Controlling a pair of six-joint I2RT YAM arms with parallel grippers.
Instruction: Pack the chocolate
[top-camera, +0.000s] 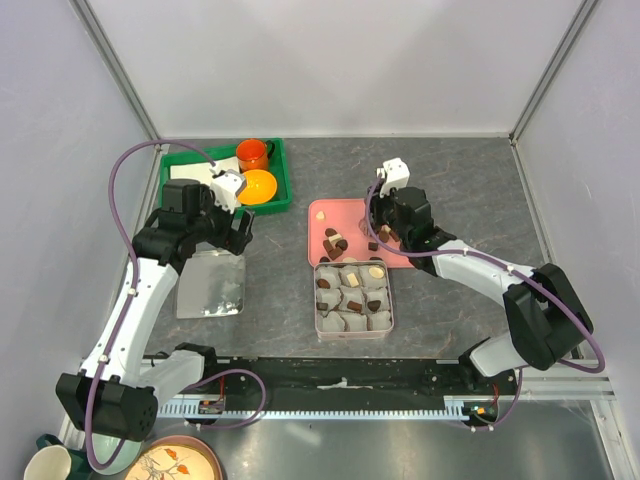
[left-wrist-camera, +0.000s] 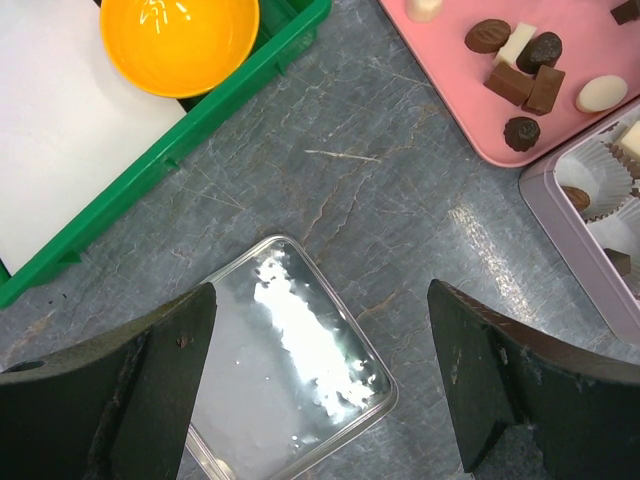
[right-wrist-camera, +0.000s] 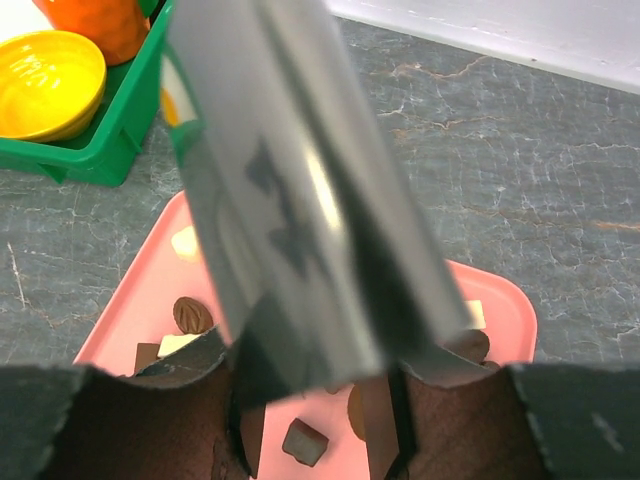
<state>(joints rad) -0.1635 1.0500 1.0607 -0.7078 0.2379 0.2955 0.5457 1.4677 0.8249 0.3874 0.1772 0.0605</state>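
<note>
Chocolate pieces (top-camera: 335, 240), dark brown and cream, lie on a pink tray (top-camera: 320, 215); more sit in the paper cups of the square tin (top-camera: 353, 298). My right gripper (right-wrist-camera: 310, 400) hangs over the tray, shut on silvery metal tongs (right-wrist-camera: 300, 200) that fill much of the right wrist view. On the tray, clear of the tongs, lies a small brown cube of chocolate (right-wrist-camera: 304, 441). My left gripper (left-wrist-camera: 320, 380) is open, with nothing between its fingers, above the shiny tin lid (left-wrist-camera: 290, 370) lying flat on the table.
A green tray (top-camera: 280, 180) at the back left holds a yellow bowl (top-camera: 258, 186), an orange mug (top-camera: 252, 154) and a white sheet (left-wrist-camera: 60, 150). The tin stands just in front of the pink tray. Grey walls close in the table on three sides.
</note>
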